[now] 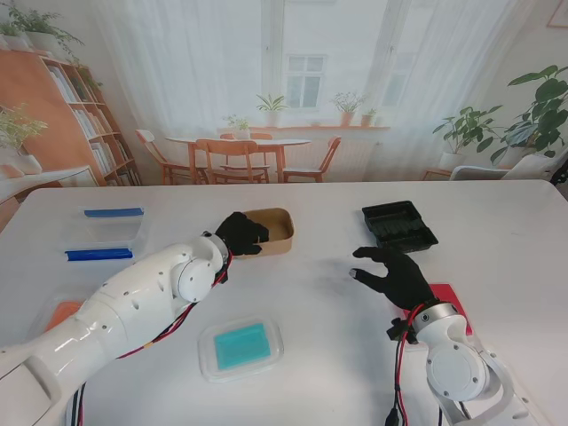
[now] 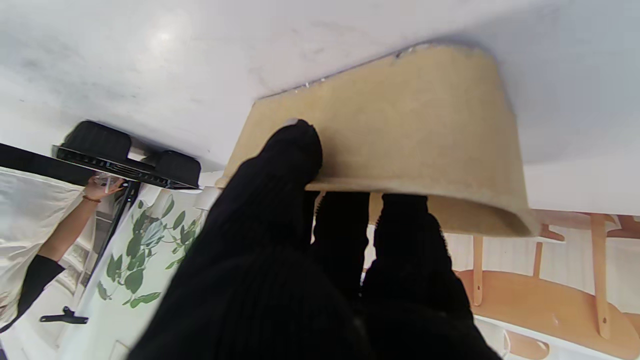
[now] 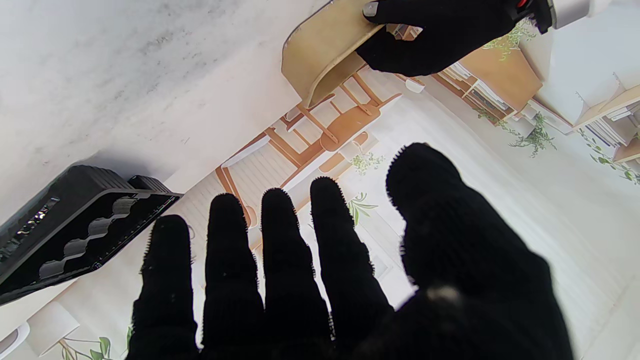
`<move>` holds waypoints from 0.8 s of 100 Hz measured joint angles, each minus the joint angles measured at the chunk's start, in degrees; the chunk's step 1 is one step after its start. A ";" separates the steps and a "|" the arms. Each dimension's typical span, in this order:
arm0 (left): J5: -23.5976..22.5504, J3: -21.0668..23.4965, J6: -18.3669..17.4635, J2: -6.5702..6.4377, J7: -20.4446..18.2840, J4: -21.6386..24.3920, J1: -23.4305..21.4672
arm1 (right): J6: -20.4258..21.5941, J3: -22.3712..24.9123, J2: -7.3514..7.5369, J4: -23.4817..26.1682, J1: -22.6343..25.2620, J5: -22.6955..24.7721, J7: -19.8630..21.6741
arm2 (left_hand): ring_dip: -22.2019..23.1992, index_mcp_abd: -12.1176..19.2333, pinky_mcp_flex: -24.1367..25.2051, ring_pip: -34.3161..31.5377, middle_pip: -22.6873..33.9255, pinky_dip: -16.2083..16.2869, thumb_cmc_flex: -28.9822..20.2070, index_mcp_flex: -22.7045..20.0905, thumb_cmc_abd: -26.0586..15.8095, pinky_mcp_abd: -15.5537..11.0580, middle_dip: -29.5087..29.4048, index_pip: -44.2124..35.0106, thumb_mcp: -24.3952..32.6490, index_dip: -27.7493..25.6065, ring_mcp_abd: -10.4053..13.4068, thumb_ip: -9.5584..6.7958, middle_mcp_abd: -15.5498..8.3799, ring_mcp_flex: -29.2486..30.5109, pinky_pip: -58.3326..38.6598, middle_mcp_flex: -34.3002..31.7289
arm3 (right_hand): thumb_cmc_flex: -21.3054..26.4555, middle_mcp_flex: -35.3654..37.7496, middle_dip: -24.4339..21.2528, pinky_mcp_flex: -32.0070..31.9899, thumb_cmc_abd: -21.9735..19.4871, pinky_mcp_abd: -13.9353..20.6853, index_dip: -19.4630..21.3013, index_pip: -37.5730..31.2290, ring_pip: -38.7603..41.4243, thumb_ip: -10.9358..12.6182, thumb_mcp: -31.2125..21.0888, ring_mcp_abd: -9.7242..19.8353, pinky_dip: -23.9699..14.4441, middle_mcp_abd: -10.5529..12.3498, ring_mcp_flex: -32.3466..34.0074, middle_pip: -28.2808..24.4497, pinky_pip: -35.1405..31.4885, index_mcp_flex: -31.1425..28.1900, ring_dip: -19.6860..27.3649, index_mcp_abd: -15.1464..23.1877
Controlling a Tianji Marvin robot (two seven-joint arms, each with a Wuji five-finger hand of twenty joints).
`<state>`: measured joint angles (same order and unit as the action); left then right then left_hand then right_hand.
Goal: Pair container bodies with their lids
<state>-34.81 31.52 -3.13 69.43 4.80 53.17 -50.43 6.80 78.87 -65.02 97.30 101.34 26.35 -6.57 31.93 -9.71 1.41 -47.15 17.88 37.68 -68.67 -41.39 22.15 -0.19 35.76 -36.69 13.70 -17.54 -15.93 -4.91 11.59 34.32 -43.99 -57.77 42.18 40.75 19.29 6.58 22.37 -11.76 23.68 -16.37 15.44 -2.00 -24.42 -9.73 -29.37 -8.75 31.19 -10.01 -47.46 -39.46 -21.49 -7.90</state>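
Bright, even light; soft shadows on the table [image 1: 302, 302]; wrist views perhaps slightly blurred.

The tan tub [image 1: 277, 229] looks like matt pressed fibre, its wall finely grained and its edge ragged. Both hands, left [image 1: 240, 233] and right [image 1: 395, 273], wear black ribbed knit cloth. The black tray [image 1: 399, 224] is ridged plastic with a faint sheen. The clear lid [image 1: 240, 347] looks like glossy plastic. The table [image 1: 319, 302] is smooth, white and faintly mottled, possibly laminate.
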 measured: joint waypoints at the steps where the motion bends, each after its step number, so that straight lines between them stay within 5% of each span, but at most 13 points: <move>1: -0.18 0.15 -0.18 -0.14 0.00 0.25 -0.19 | 0.01 -0.01 0.00 0.00 -0.01 -0.02 0.00 | 0.00 0.01 0.00 0.00 0.00 -0.11 0.00 0.00 0.00 0.00 0.00 -0.01 0.00 0.00 0.00 0.00 0.00 0.00 -0.02 0.00 | 0.00 0.00 0.00 0.00 0.00 0.00 0.00 0.00 0.00 0.00 0.00 0.00 0.00 0.00 0.00 0.00 0.00 0.00 0.00 0.00; 33: -5.79 9.65 0.09 -4.93 -3.25 14.17 -11.33 | 0.56 -0.48 -0.01 -0.25 -0.26 -0.66 -0.13 | 0.00 0.08 -0.02 -0.01 0.02 -0.98 0.00 -1.15 0.70 0.00 0.00 -0.11 0.09 0.02 -0.31 0.00 -0.01 0.05 -0.80 -0.67 | 0.00 0.00 0.00 0.00 0.00 0.00 0.00 -0.03 0.00 0.00 0.00 0.00 0.00 0.00 0.00 0.01 0.00 0.00 0.00 0.00; 80: -9.00 15.38 0.39 -6.42 -2.98 21.41 -20.32 | 1.13 -1.63 -0.07 -0.55 -0.80 -1.64 -0.25 | 0.04 0.04 -0.02 -0.01 -0.03 -1.10 -0.03 -2.40 1.30 0.00 0.00 -0.11 1.43 0.68 -1.16 0.00 -0.01 0.63 -2.39 -0.72 | 0.00 0.00 0.00 0.00 0.00 0.00 0.00 -0.04 0.00 0.00 0.00 0.00 0.00 -0.01 0.00 0.01 0.00 0.00 0.00 0.00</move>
<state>-43.81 46.90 -2.74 63.01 1.82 74.58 -70.74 7.94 77.23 -65.08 96.75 100.54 24.71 -6.82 31.98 -9.67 1.39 -47.16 17.86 36.58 -68.70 -43.78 23.45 -0.19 35.76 -36.80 15.13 -16.86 -17.09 -4.91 11.58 34.95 -46.38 -58.49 42.18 40.76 19.29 6.58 22.37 -11.75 23.68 -16.41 15.44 -2.00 -24.42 -9.73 -29.37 -8.76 31.19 -10.00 -47.46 -39.46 -21.49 -7.90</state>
